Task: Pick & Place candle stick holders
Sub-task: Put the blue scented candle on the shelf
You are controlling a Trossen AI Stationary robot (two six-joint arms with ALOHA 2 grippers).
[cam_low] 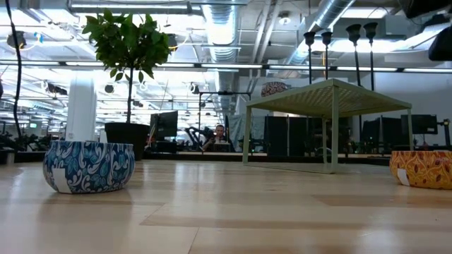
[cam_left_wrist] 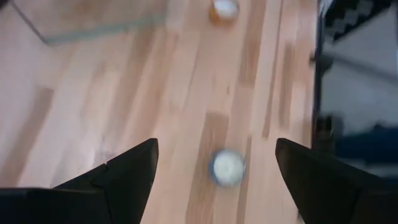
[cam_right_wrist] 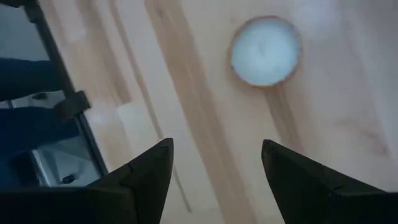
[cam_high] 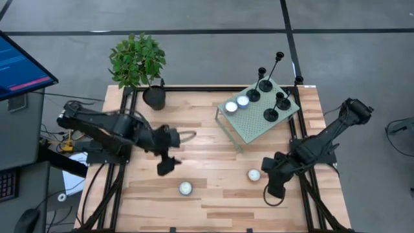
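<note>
Four black candle stick holders (cam_high: 270, 90) stand on a small green table (cam_high: 249, 126) in the upper right of the high view. Each has a round flat base, a thin stem and a tiny cup. Two white candles (cam_high: 237, 103) sit beside them. The little table stands on a big wooden table (cam_high: 213, 165). Behind is a wide office room. The left gripper (cam_high: 165, 166) is open and empty, near a candle in a blue tin (cam_high: 185, 188). The right gripper (cam_high: 274, 191) is open too, near an orange tin (cam_high: 253, 174). I see no words.
</note>
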